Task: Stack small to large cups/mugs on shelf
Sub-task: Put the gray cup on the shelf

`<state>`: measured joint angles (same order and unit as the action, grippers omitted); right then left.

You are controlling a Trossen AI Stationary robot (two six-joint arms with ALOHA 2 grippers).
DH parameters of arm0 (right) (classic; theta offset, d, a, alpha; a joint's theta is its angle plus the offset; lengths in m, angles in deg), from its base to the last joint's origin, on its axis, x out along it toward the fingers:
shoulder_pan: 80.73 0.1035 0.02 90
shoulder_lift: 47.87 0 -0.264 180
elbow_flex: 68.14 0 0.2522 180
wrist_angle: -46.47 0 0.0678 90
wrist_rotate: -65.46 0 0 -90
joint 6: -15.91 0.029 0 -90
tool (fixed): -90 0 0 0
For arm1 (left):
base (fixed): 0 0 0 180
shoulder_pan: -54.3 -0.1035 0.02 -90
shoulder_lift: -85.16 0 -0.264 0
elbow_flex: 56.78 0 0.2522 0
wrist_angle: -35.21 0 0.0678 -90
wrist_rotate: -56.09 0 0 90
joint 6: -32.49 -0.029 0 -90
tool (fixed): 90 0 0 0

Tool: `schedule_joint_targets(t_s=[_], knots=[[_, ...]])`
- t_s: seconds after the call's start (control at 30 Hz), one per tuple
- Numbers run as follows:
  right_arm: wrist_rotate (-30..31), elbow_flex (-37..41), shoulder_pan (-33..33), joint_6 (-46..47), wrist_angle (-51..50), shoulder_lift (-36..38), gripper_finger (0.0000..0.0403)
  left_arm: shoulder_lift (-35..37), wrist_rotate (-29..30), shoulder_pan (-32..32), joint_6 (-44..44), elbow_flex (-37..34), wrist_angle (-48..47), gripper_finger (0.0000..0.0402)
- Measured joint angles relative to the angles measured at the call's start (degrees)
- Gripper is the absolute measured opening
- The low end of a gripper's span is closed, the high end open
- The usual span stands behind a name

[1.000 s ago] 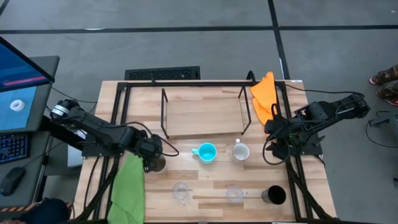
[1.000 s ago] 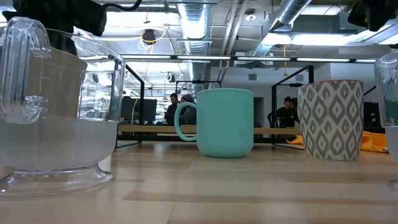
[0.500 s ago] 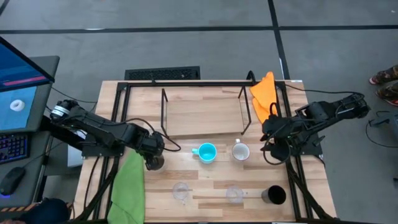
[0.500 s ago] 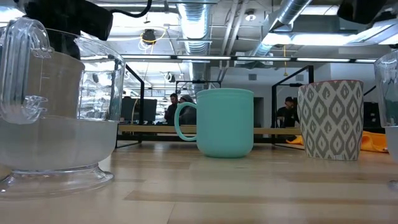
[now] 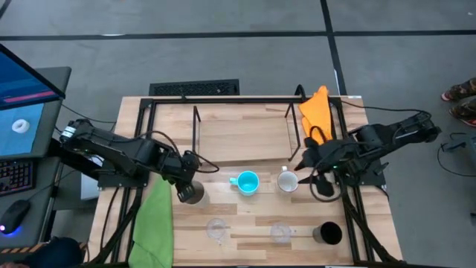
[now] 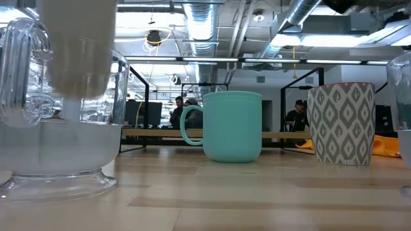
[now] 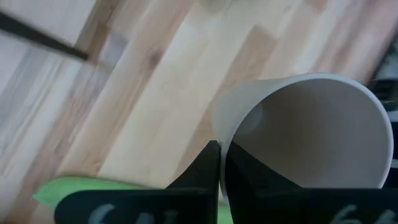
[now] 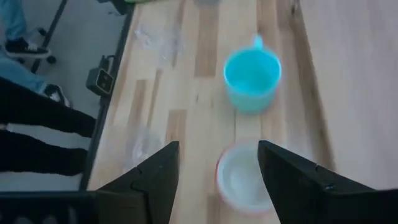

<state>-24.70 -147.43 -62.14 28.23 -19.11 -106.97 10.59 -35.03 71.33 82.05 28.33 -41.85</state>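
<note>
- The left gripper (image 5: 187,189) is clamped on the rim of the smooth grey-beige cup (image 7: 311,134), lifted off the tabletop beside a green cloth (image 5: 152,223).
- The right gripper (image 8: 217,168), fingers spread, hovers over the white mug (image 8: 242,180); the glossy blue mug (image 5: 245,182) is just beside it.
- The light-wood shelf (image 5: 242,138) lies behind, bare.

Green cloth (image 5: 152,223), orange cloth (image 5: 315,112), perhaps keyboard (image 5: 194,88)

Bright even overhead light; motion-blurred wrist views, soft shadows.
</note>
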Motion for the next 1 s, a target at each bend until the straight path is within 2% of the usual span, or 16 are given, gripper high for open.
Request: schedule_joint_targets(t_s=[0.2, 0.37, 0.57, 0.77, 1.0], knots=[[0.0, -16.0, -2.6, -15.7, 2.1, -12.8, 0.0240, -0.5, 0.8, -0.5, 2.0, 7.8, -3.8, 0.0000], [-3.5, -31.8, -4.0, -27.4, 1.2, -24.0, 0.0240, -0.5, 1.9, -2.2, 2.0, 10.4, -4.8, 0.0000], [-5.9, -47.8, -4.2, -31.8, -3.5, -35.2, 0.0240, -0.5, 2.6, -7.9, -0.4, 11.4, -5.3, 0.0000], [-6.0, -53.3, -4.1, -31.5, -11.0, -38.4, 0.0240, -0.5, 7.5, -17.6, -7.0, 12.7, -5.0, 0.0000], [-6.0, -53.4, -4.9, -27.6, -14.6, -37.1, 0.0240, -3.4, 6.2, -27.3, -13.1, 14.3, -4.3, 0.0000]])
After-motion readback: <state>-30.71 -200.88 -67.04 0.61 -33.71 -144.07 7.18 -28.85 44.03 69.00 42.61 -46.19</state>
